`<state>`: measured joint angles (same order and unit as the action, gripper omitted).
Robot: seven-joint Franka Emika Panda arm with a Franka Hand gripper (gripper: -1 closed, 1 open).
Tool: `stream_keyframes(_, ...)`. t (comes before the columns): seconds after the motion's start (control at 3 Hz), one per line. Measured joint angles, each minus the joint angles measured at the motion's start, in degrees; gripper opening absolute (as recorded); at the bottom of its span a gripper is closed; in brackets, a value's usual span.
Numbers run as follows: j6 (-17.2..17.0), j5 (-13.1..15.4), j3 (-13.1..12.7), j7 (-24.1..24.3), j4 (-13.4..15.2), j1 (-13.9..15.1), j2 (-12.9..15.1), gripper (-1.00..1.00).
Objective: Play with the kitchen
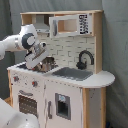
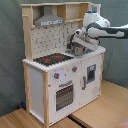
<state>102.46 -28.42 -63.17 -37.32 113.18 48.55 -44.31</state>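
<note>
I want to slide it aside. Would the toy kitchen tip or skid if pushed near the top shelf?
The kitchen looks tall with a narrow base, so a high push may tip it. Its panels look rigid. On the wood floor it might skid instead.

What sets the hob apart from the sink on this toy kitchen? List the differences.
The hob is black with red rings; the sink is plain grey. The hob looks flat on the counter, while the sink is a recessed basin. A black faucet stands behind the sink; none is at the hob. Both sit in the same white countertop, side by side.
</note>
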Motion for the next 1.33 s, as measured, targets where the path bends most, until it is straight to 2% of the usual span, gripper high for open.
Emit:
stream_keyframes(0.33, 2.47, 0.00, -1.30, -0.76, -0.53, 4.84, 0.95, -1.00)
stream_keyframes(0.67, 0.82, 0.00, -2.11, -1.17, 0.43, 10.32, 1.38, -1.00)
stream_keyframes(1.0, 0.32, 0.00, -4.89, -1.72, -0.25, 15.82, 1.45, -1.00)
stream_keyframes(1.33, 0.45, -0.02, -8.08, -1.75, -3.30, 19.93, 2.11, -1.00)
